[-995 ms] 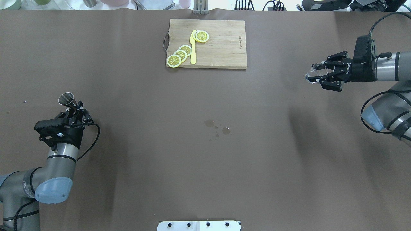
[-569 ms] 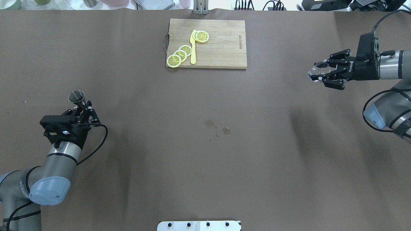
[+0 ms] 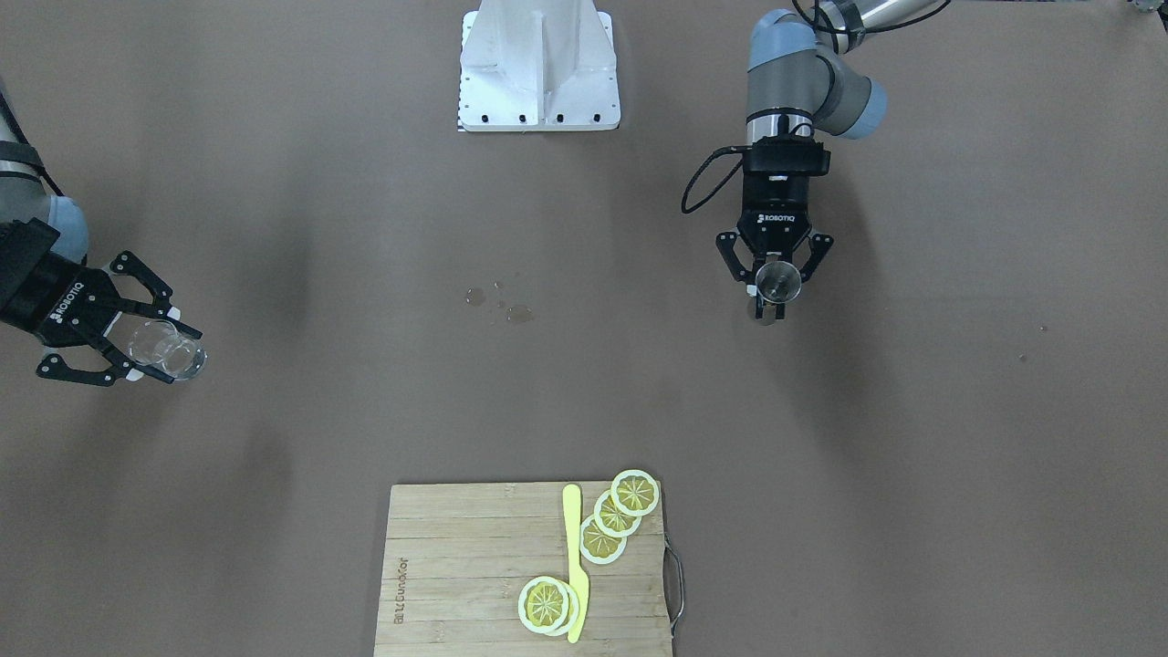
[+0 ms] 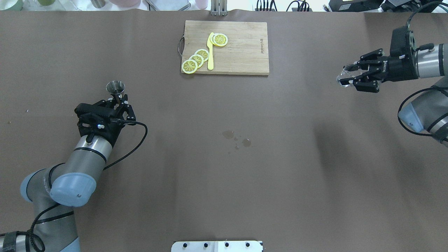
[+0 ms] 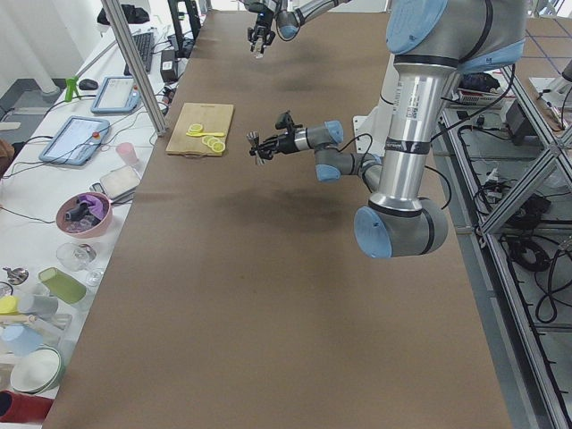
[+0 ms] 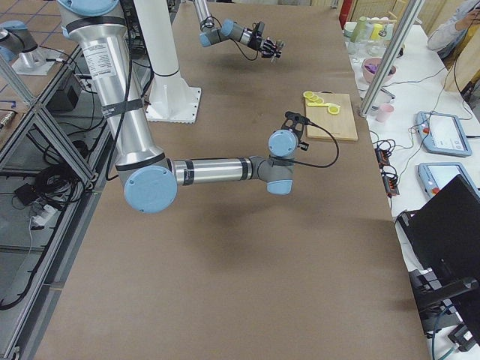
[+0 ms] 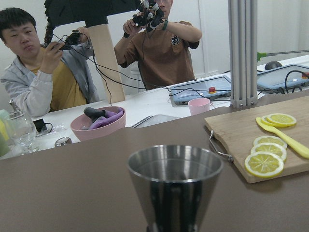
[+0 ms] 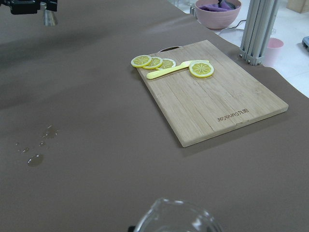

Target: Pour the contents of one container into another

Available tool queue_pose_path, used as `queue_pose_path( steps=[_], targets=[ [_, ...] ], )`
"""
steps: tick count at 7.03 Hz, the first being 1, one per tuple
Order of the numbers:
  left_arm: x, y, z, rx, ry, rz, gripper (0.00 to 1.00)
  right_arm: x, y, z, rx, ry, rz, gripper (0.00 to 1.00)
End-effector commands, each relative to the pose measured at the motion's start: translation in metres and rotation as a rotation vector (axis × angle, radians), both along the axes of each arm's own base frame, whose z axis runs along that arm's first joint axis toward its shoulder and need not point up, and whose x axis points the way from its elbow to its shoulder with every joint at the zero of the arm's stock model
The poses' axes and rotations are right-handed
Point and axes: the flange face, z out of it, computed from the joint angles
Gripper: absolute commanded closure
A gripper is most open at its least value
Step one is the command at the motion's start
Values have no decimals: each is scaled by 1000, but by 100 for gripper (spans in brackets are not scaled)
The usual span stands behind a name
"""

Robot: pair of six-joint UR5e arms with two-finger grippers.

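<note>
Above the brown surface (image 4: 224, 196), the left claw (image 4: 118, 99) is gripping an upright conical steel measuring cup (image 4: 115, 86) toward the left edge. The right claw (image 4: 350, 76) is clamping a clear glass cup (image 4: 344, 76) near the right edge, well apart. The approach seems to be in hand; next the two need bringing together and one tipping over the other. A wooden cutting board (image 4: 245, 49) with lemon slices (image 4: 196, 60) is lying at the far edge, wet drops (image 4: 237, 138) mid-surface, neither obstructing.

"What's closest?"
"A steel cup (image 7: 175, 188), upright, low in the middle."
"And beyond it?"
"At right, a wooden board (image 7: 231, 133) with lemon slices (image 7: 264, 163); behind the table (image 7: 63, 183), a pink bowl (image 7: 98, 126) and two people (image 7: 159, 46)."
</note>
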Motion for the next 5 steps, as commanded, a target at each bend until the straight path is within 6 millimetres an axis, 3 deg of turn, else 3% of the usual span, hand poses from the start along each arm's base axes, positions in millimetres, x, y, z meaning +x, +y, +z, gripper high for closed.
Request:
queue_pose_path(
  steps=[1,2,5],
  targets=[
    [20,-18,-47,73,9,42,100,6,6,-8,42,-6,-18,100],
    [23,-19,-58,89,-2,44,100,11,24,-1,82,-6,-68,100],
    [18,-32,-69,143,-22,186,100,15,29,-4,164,3,-108,100]
  ],
)
